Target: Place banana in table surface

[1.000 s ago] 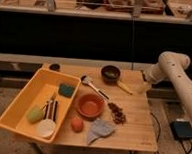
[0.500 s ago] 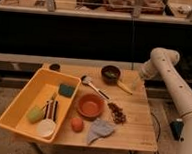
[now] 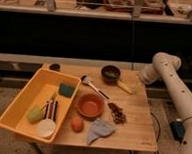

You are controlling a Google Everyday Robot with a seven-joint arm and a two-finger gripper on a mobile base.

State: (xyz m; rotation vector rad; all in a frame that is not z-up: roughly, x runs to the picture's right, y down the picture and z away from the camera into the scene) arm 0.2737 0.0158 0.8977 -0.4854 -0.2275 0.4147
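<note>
The banana [image 3: 124,87] is a slim pale-yellow piece lying on the wooden table surface [image 3: 136,125], just right of and in front of a dark bowl [image 3: 110,73] with something green in it. My gripper [image 3: 141,80] is at the end of the white arm [image 3: 166,64], over the table's back right edge, a little to the right of the banana. I cannot make out any contact between it and the banana.
A big yellow tub [image 3: 24,103] on the left holds a green sponge [image 3: 66,90], a pale-green lump [image 3: 35,114] and a white cup [image 3: 46,129]. A spoon [image 3: 94,85], orange bowl [image 3: 90,106], orange fruit [image 3: 76,124], grey cloth [image 3: 100,130] and brown bits [image 3: 117,113] lie mid-table.
The arm has swung left and lower, bringing the gripper end closer to the table's right edge and the banana. The banana and the other things have not moved.
</note>
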